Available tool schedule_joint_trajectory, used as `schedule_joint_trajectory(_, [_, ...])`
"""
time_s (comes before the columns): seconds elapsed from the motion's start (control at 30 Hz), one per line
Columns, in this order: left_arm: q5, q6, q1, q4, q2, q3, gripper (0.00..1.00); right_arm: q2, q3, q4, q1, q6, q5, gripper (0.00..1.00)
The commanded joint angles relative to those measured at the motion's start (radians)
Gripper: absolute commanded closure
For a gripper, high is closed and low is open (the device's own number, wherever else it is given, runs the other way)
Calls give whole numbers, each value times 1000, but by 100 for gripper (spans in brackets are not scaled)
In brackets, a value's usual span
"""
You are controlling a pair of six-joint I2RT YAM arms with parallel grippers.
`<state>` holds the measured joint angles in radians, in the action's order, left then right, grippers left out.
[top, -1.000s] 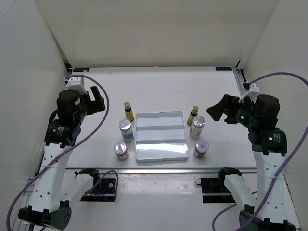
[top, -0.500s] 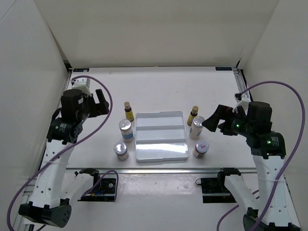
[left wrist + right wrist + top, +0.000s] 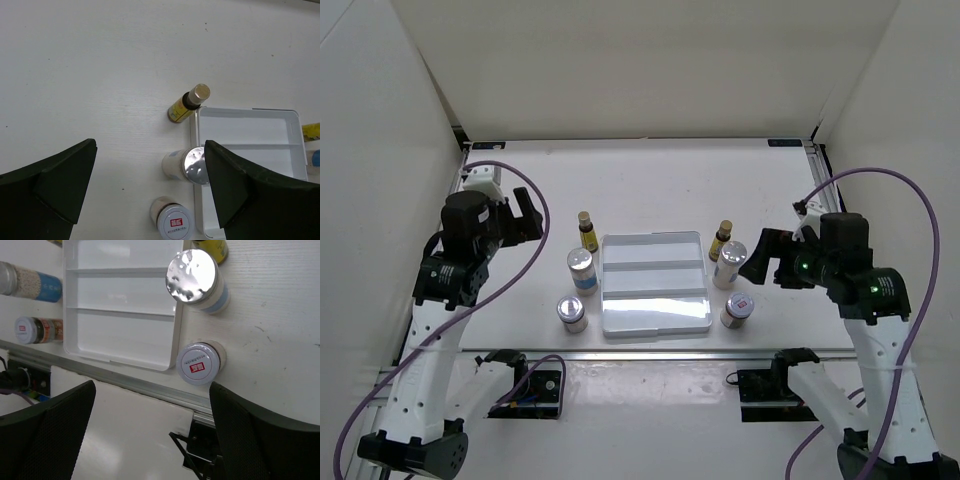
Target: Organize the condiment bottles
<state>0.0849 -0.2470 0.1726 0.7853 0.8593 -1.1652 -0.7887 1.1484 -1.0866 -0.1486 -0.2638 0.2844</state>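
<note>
Standing three a side just beside the tray (image 3: 655,300) at frame centre, condiment bottles (image 3: 581,270); hovering mid-left and mid-right, fingers spread wide, left gripper (image 3: 528,215) and right gripper (image 3: 757,255)

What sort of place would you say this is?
Probably a robot lab test cell: plain white walls box in the table, a left arm and right arm are mounted at its near edge, and bottles stand beside a tray.
</note>
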Motion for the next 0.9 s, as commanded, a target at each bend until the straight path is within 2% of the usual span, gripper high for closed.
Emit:
schedule_joint_trajectory(0.0, [42, -24, 1, 9, -5, 24, 1, -12, -15, -44, -23, 44, -118, 4])
schedule_joint_trajectory(0.1, [41, -25, 1, 9, -5, 24, 1, -44, -45, -56, -52, 31, -123, 8])
schedule_joint_trajectory(0.4, [12, -37, 1, 9, 35, 42, 1, -147, -55, -72, -212, -97, -333, 4])
schedule_joint_trajectory(0.57, [3, -37, 1, 9, 44, 42, 1, -190, -73, -47, -241, -150, -361, 2])
schedule_joint_trajectory(0.73, [3, -37, 1, 9, 24, 42, 1, -155, -136, 31, -265, -308, -347, 2])
schedule_joint_trajectory(0.87, [12, -37, 1, 9, 24, 42, 1, -115, -248, 94, -308, -412, -419, 2])
